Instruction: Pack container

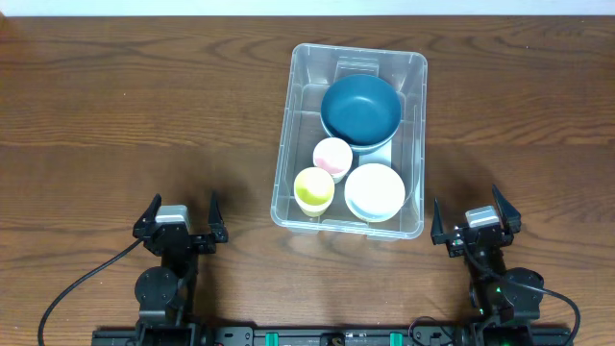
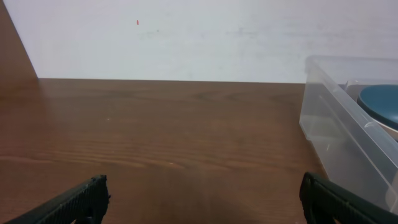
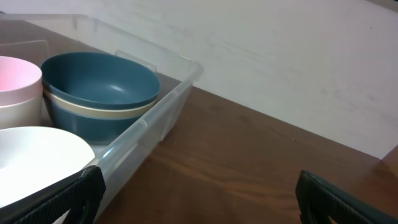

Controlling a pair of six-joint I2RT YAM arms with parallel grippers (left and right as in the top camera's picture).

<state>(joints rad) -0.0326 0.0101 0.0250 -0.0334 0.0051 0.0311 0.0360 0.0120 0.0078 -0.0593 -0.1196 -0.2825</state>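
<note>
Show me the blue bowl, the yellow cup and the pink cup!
blue bowl (image 1: 360, 108): overhead view, the middle of its inside.
yellow cup (image 1: 313, 188): overhead view, the inside, seen through its open top.
pink cup (image 1: 332, 156): overhead view, the inside, seen through its open top.

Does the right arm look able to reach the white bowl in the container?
Probably yes: the container is open-topped, the white bowl sits nearest the right gripper, and nothing stands over it.
</note>
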